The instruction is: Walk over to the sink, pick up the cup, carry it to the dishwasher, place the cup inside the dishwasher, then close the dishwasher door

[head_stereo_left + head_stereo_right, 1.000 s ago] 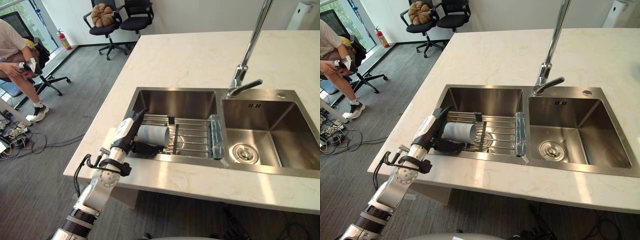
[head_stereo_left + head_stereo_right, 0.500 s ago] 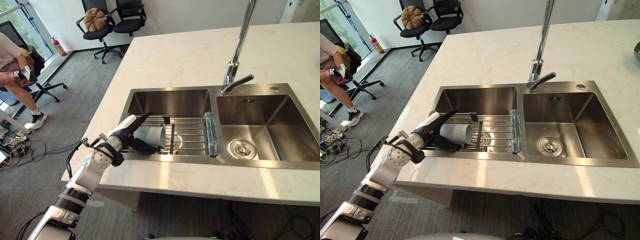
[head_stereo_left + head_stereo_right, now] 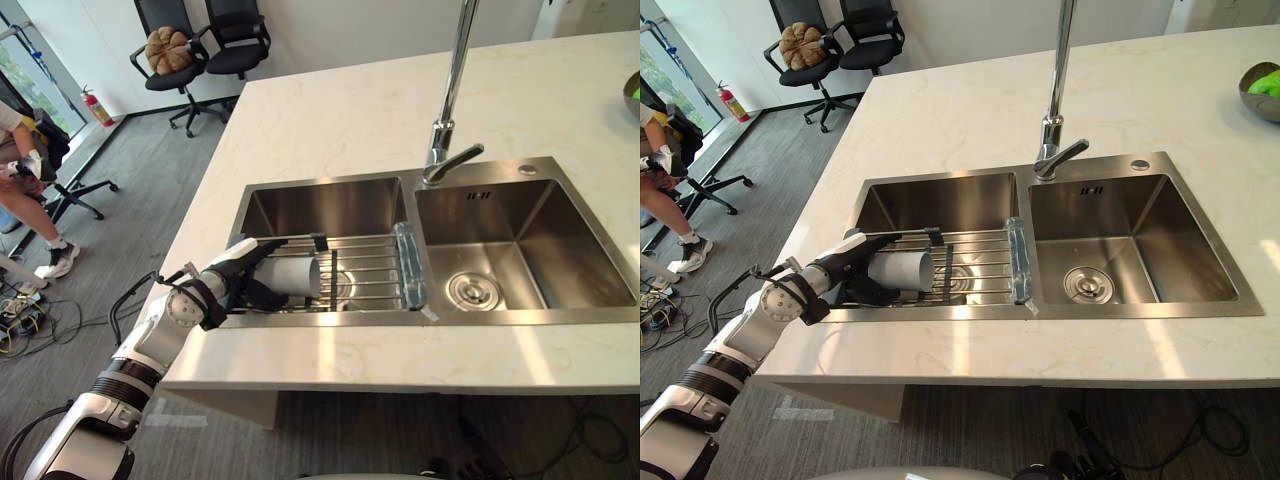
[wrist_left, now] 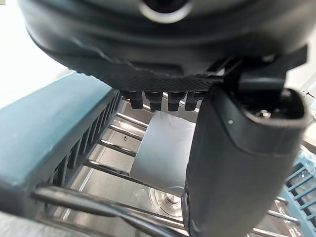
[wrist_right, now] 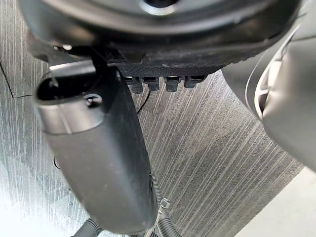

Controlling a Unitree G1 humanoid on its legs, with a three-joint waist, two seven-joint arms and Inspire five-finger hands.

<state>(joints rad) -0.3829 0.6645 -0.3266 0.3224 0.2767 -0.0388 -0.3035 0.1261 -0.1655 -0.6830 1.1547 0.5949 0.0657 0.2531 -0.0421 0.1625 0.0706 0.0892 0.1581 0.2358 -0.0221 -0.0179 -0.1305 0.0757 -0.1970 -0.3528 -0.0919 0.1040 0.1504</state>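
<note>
Grey and lying on its side, the cup (image 3: pixel 295 277) rests on the wire rack (image 3: pixel 372 270) bridging the sink's (image 3: pixel 330 182) left basin. That is why the left hand (image 3: pixel 230 277) reaches in level. Its fingers (image 3: pixel 260 245) run nearly straight along the cup's far side with the thumb beneath, spread wide rather than clamped. I can't make out actual contact, and the palm hides the cup's base. The right hand (image 5: pixel 98 148) hangs slack over the floor, empty.
</note>
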